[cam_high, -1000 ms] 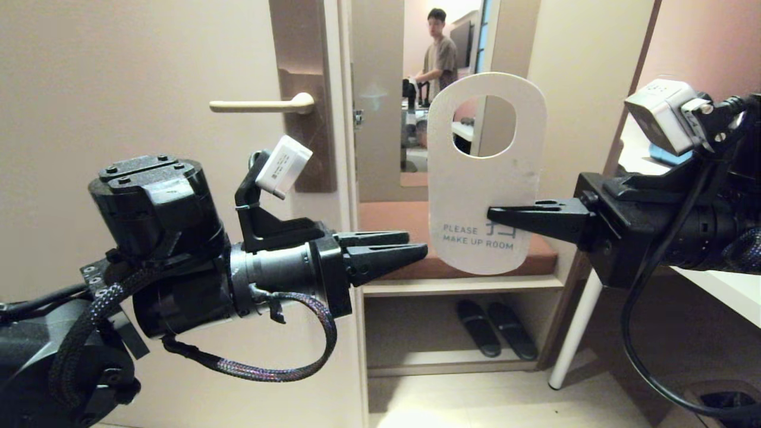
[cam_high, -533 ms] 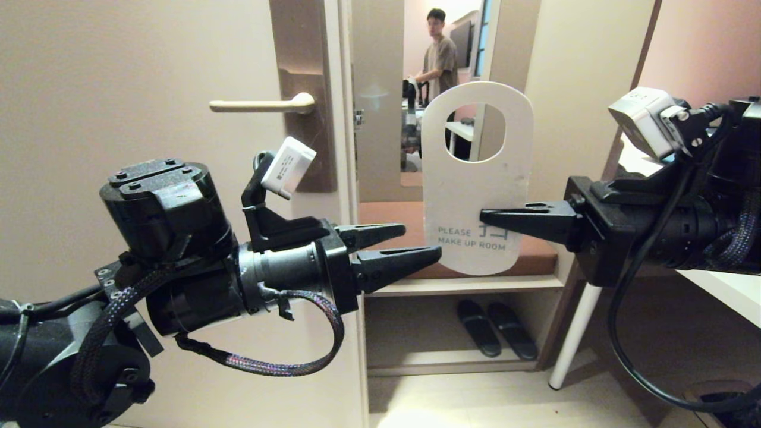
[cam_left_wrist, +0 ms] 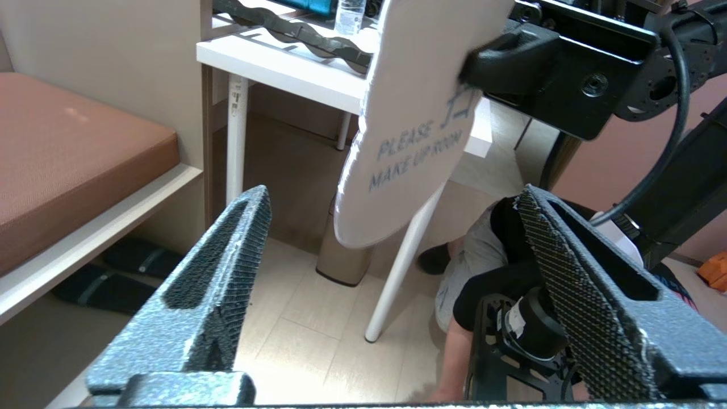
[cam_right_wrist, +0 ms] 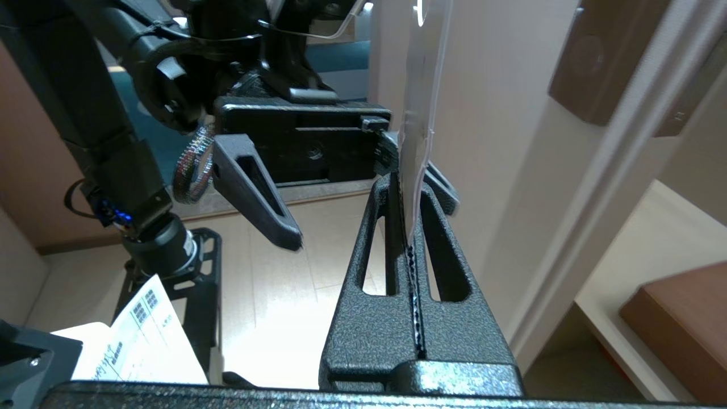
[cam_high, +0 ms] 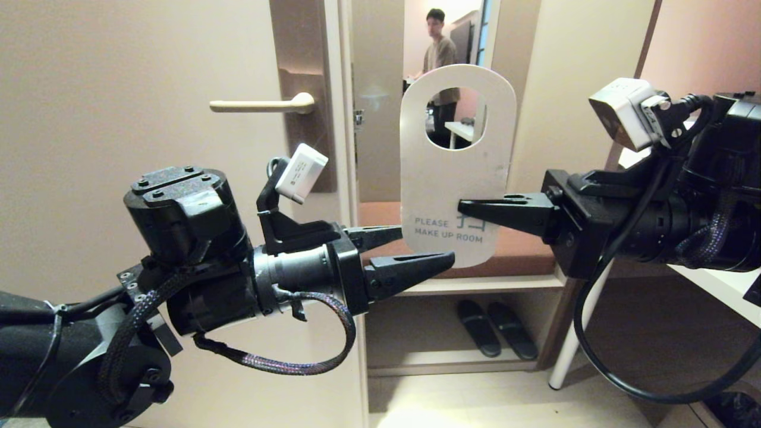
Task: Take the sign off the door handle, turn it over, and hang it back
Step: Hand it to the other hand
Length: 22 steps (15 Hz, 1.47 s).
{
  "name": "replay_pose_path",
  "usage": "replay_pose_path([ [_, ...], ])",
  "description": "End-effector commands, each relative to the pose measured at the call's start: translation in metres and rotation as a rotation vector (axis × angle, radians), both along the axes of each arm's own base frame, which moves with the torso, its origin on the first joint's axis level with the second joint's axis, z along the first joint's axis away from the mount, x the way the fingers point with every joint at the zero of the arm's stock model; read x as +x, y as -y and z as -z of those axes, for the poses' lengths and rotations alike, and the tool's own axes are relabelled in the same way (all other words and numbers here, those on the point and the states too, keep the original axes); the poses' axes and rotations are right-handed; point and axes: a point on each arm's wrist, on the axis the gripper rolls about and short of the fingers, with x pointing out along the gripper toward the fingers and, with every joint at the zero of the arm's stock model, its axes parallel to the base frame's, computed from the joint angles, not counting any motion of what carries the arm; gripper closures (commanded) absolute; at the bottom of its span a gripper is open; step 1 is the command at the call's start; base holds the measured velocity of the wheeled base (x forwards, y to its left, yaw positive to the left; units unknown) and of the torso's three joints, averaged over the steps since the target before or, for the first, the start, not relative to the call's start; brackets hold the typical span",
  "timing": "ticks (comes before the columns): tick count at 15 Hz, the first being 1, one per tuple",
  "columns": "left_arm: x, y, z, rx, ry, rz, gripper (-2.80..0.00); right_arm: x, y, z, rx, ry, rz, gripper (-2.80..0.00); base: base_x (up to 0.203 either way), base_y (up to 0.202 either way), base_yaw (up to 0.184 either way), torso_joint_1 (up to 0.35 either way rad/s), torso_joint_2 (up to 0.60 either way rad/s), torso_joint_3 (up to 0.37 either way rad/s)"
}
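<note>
The sign [cam_high: 458, 178] hangs upright in mid-air to the right of the door, white face with "PLEASE MAKE UP ROOM" toward me. My right gripper [cam_high: 467, 213] is shut on its lower right part; the right wrist view shows the sign [cam_right_wrist: 420, 85] edge-on, pinched at the fingertips [cam_right_wrist: 397, 193]. My left gripper [cam_high: 425, 245] is open and points right, one finger behind the sign's lower end and one in front, not touching. In the left wrist view the sign [cam_left_wrist: 409, 142] hangs just ahead of the gap of the left gripper [cam_left_wrist: 392, 196]. The cream door handle [cam_high: 261, 106] is bare on its brown plate [cam_high: 303, 166].
Right of the door edge [cam_high: 345, 178] stands a bench with a brown cushion [cam_high: 523, 252], slippers [cam_high: 493, 327] beneath. A white table leg [cam_high: 574, 333] stands at the right. A person [cam_high: 440, 53] shows in the background. Another person [cam_left_wrist: 483, 267] crouches on the floor beside a bin [cam_left_wrist: 341, 261].
My left gripper has opened wide and moved right, up to the sign's lower end. My right gripper has carried the sign leftward and slightly up.
</note>
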Motion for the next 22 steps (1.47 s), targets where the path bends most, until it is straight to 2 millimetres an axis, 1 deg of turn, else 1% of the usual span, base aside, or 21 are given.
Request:
replay_pose_path([
  [1,0.001,0.002,0.001,-0.012,0.013,0.046,-2.8,0.002,-0.005,0.002,-0.001,-0.004,-0.018,0.0,0.0,0.0,0.0,0.0,0.0,0.0],
  [5,0.007,0.008,0.005,-0.051,0.053,0.056,-2.8,-0.001,-0.01,0.002,-0.001,-0.006,-0.039,0.0,0.0,0.0,0.0,0.0,0.0,0.0],
  [11,0.003,0.015,0.005,-0.087,0.047,0.085,-2.8,-0.005,-0.025,-0.001,0.005,-0.002,-0.091,0.0,0.0,0.0,0.0,0.0,0.0,0.0],
  [19,0.002,0.015,0.003,-0.097,0.06,0.087,-2.8,-0.006,-0.025,-0.002,0.007,0.005,-0.094,0.0,0.0,0.0,0.0,0.0,0.0,0.0],
  [22,0.001,0.015,0.002,-0.101,0.063,0.09,-2.8,-0.008,-0.029,-0.003,0.019,0.024,-0.109,0.0,0.0,0.0,0.0,0.0,0.0,0.0],
])
